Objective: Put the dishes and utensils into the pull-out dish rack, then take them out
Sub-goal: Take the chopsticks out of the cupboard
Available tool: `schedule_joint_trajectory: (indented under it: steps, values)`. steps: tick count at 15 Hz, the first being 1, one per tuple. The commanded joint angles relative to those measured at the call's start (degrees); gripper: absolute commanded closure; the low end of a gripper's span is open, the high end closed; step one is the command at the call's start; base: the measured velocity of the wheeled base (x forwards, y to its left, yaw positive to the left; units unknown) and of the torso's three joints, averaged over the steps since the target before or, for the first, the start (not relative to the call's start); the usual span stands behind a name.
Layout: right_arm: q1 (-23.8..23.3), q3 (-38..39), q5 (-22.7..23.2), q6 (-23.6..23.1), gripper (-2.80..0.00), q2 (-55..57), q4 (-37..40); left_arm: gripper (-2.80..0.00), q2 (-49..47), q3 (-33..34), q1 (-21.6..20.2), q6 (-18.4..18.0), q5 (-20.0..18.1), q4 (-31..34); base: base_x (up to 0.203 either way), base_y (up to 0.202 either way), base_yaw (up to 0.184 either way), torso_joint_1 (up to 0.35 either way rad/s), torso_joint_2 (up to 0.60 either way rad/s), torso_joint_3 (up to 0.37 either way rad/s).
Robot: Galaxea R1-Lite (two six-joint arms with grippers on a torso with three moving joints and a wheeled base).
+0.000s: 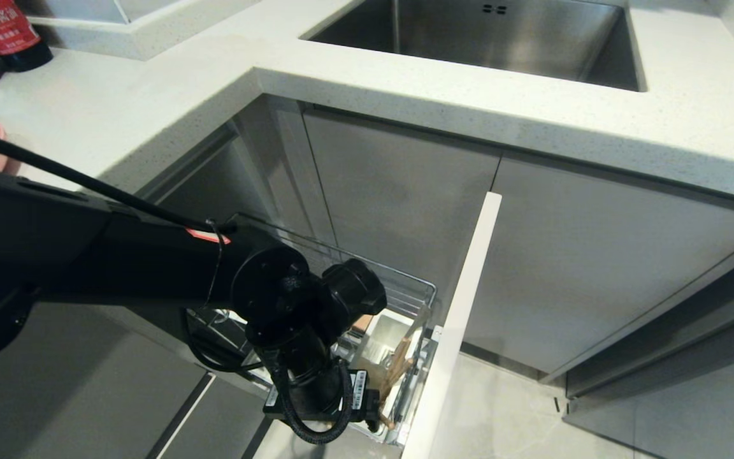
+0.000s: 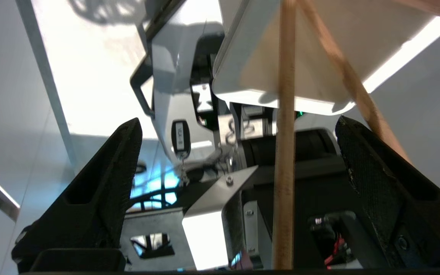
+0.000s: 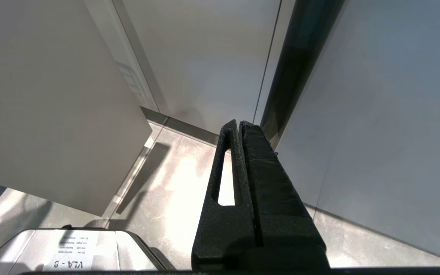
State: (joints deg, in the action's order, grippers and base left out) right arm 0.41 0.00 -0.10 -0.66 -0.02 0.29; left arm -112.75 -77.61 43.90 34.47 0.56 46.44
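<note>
Below the countertop, my left jaws (image 2: 239, 130) gape around the rack's (image 1: 415, 287) upright chopsticks (image 2: 284, 152), right jaws (image 3: 239, 130) clenched.

Chopsticks (image 1: 399, 370) in the pulled-out dish rack (image 1: 415, 290) below the countertop (image 1: 150, 108).

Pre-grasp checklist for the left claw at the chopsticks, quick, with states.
1. Rack pulled out: ok. The pull-out dish rack stands out of the cabinet, front panel clear of it.
2. Left claw open: ok, fingers spread wide.
3. Chopsticks between the fingers: not ok. One stick stands in the gap; the other leans across the right-hand finger in the wrist view.
4. Contact with the sticks: cannot tell for the leaning one; the upright one is untouched.
5. Utensil box clearance: cannot tell; it sits close past the fingertips.
6. Right claw parked: ok, shut, facing a cabinet front, low near the floor.
</note>
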Motion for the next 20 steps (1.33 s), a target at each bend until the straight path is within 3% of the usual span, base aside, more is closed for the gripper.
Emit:
schedule_joint_trajectory:
  steps: [1, 3, 5, 9, 18, 19, 20]
  values:
    - [0.0, 0.0, 0.0, 0.0, 0.00, -0.1, 0.0, -2.80, -1.3, -1.7, -1.6, -0.4, -1.2, 1.2, 0.000, 0.000, 0.000, 0.000, 0.00, 0.000]
    - [0.0, 0.0, 0.0, 0.0, 0.00, -0.1, 0.0, -2.80, -2.1, -3.5, -3.2, -2.0, -5.9, 3.1, 0.000, 0.000, 0.000, 0.000, 0.00, 0.000]
    - [0.0, 0.0, 0.0, 0.0, 0.00, -0.1, 0.0, -2.80, -3.1, -5.0, -4.4, -3.1, -8.0, 4.9, 0.000, 0.000, 0.000, 0.000, 0.00, 0.000]
    - [0.0, 0.0, 0.0, 0.0, 0.00, -0.1, 0.0, -2.80, -5.0, -6.5, -5.4, -3.2, -10.3, 6.0, 0.000, 0.000, 0.000, 0.000, 0.00, 0.000]
    - [0.0, 0.0, 0.0, 0.0, 0.00, -0.1, 0.0, -2.80, -5.3, -6.9, -5.3, -3.3, -11.0, 6.1, 0.000, 0.000, 0.000, 0.000, 0.00, 0.000]
    - [0.0, 0.0, 0.0, 0.0, 0.00, -0.1, 0.0, 0.00, -5.3, -6.9, -5.3, -3.2, -10.9, 6.1, 0.000, 0.000, 0.000, 0.000, 0.00, 0.000]
    - [0.0, 0.0, 0.0, 0.0, 0.00, -0.1, 0.0, 0.00, -5.2, -6.9, -5.1, -3.2, -10.9, 6.1, 0.000, 0.000, 0.000, 0.000, 0.00, 0.000]
